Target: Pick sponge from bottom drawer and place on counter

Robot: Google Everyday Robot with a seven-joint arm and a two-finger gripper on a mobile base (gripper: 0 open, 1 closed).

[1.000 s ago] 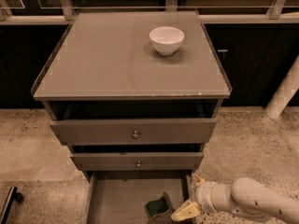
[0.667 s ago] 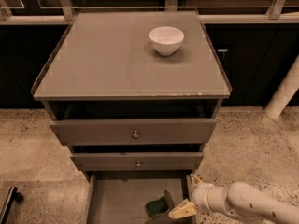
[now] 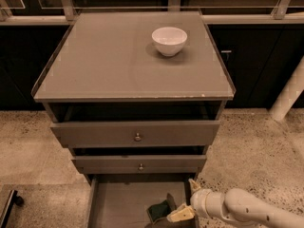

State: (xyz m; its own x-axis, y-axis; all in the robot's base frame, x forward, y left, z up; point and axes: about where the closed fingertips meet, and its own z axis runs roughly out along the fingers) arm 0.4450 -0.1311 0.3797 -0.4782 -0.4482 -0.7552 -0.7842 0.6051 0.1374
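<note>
The dark green sponge (image 3: pixel 158 211) lies on the floor of the open bottom drawer (image 3: pixel 118 203), near its right side at the frame's lower edge. My gripper (image 3: pixel 179 213) reaches in from the lower right on a white arm and sits just right of the sponge, at or touching its edge. The grey-brown counter (image 3: pixel 109 61) tops the cabinet above.
A white bowl (image 3: pixel 169 40) stands on the counter at the back right. The two wider drawers (image 3: pixel 137 136) with round knobs stand slightly open above the bottom drawer. Speckled stone floor (image 3: pixel 256 141) surrounds the cabinet. A white post (image 3: pixel 289 91) stands at the right.
My gripper has moved a little to the left, closer to the sponge. The sponge and the bowl have not moved.
</note>
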